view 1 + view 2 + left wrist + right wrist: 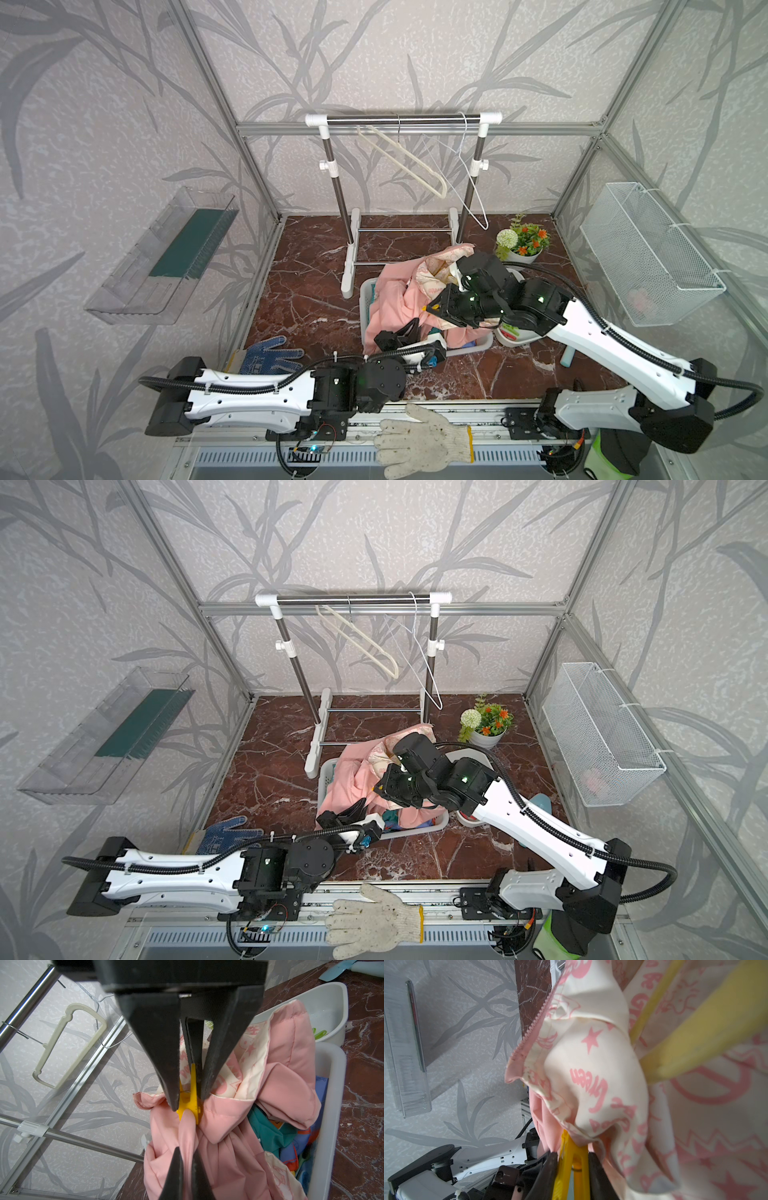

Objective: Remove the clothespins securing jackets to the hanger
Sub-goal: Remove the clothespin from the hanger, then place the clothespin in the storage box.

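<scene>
We see the pink jacket (399, 299) bunched up over a white basket (478, 347) near the middle of the dark marble surface (307, 299), its cream patterned lining (591, 1068) turned outward. A yellow clothespin (190, 1103) is clipped onto a gathered fold of the pink fabric. In the left wrist view our left tool (188, 1159) is pinched fully together on that fold just below the pin, so it has hold of the jacket. The right tool (189, 1093) comes in from the opposite side, and its two black fingers (550, 1167) sit on either side of the clothespin's handles, squeezed onto it. In the right wrist view a yellow hanger (695, 1043) shows inside the jacket against the lining. More clothes in teal and blue (291, 1138) lie in the basket beneath. At the far edge stands a rack (399, 120) with two bare hangers (407, 162). A blue-dotted glove (270, 357) lies at the near left corner.
</scene>
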Available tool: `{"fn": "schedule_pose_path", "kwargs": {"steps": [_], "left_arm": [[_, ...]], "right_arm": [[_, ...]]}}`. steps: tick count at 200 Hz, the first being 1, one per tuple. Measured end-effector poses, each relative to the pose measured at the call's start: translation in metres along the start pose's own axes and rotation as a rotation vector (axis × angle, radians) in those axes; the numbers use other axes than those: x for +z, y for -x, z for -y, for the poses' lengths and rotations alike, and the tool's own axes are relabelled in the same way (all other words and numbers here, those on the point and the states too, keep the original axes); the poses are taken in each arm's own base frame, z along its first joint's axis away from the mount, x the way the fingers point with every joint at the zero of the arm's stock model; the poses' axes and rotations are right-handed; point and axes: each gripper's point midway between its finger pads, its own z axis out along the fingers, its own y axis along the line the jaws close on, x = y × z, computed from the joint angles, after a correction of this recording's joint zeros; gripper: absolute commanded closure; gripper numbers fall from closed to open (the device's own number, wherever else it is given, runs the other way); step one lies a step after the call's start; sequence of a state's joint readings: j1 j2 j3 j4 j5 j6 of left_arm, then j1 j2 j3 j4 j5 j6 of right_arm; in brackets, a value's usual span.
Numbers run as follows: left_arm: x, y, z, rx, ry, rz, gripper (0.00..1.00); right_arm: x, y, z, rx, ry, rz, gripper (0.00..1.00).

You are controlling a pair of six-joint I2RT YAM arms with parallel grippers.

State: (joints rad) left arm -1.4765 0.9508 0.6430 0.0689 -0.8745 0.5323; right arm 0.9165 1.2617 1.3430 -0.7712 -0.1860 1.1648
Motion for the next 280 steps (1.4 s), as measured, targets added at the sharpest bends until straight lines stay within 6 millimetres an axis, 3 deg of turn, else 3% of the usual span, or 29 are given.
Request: {"fn": "schedule_pose_path", "kwargs": {"steps": [49,91,152,203,236,280], "left_arm": [[0.0,-0.001,-0.001,0.0,0.006,-0.003,1.0],[-0.002,0.0,-0.004,-0.011,0.008,0.004,1.0],[0.001,-0.006,-0.008,-0.007,0.023,-0.018,1.0],[-0.004,-0.011,-0.024,-0.11,0.03,-0.01,1.0],[-0.018,-0.017,-0.044,-0.23,0.027,0.022,1.0],[-0.026,-0.024,-0.05,-0.31,0.002,0.031,1.0]], "right_arm": [[0.0,0.001,0.0,0.004,-0.001,0.003,1.0],[-0.006,0.003,-0.002,-0.015,-0.002,0.022,1.0],[-0.05,0.009,-0.016,-0.053,0.06,0.092,1.0],[-0.065,0.01,-0.014,-0.144,0.052,0.12,1.0],[-0.094,0.016,0.006,-0.237,0.013,0.23,1.0],[-0.144,0.025,0.094,-0.272,-0.153,0.478,1.0]]}}
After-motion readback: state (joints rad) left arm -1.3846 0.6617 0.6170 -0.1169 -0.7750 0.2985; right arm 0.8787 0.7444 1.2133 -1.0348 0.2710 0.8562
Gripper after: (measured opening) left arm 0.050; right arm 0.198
